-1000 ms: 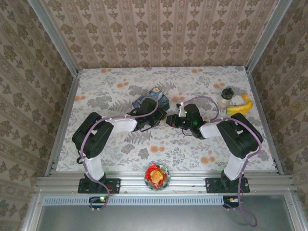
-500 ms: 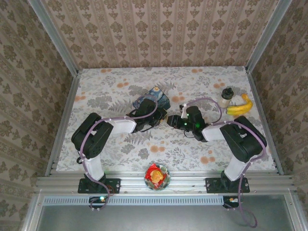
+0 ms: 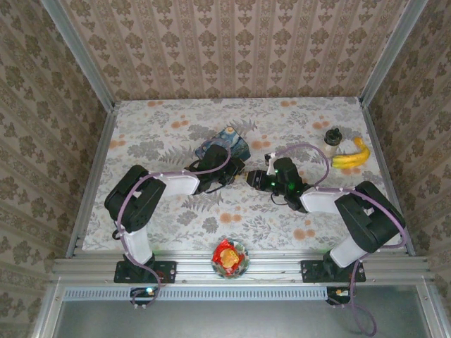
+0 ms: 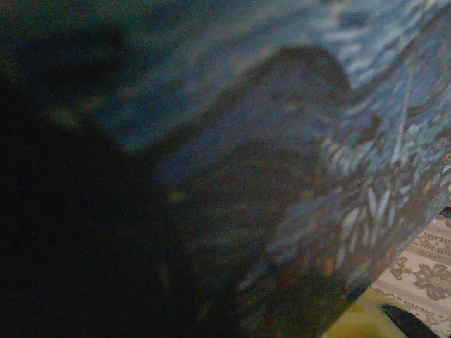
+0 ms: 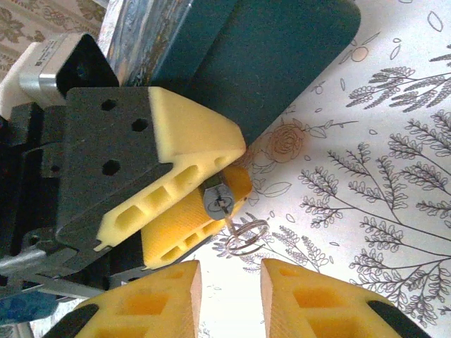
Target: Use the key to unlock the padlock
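The tiny silver padlock [image 5: 219, 198] is clamped between the yellow fingers of my left gripper [image 5: 231, 177], its keyhole face toward the right wrist camera. A thin key on a wire ring [image 5: 246, 236] hangs at the lower edge of that face; I cannot tell how deep it sits. My right gripper [image 5: 230, 296] is open just short of the ring, touching nothing. From above, the left gripper [image 3: 238, 174] and right gripper [image 3: 255, 177] meet tip to tip mid-table. The blue starry tin [image 3: 224, 145] lies right behind them and looms dark in the left wrist view [image 4: 296, 141].
A banana [image 3: 352, 156] and a small capped bottle [image 3: 332, 141] sit at the right back of the floral table [image 3: 176, 211]. A bowl with a red wrapper [image 3: 230, 258] rests on the front rail between the arm bases.
The right arm's elbow has swung out to the right and lower, while its gripper stays facing the left gripper. The left arm and the tin have not moved.
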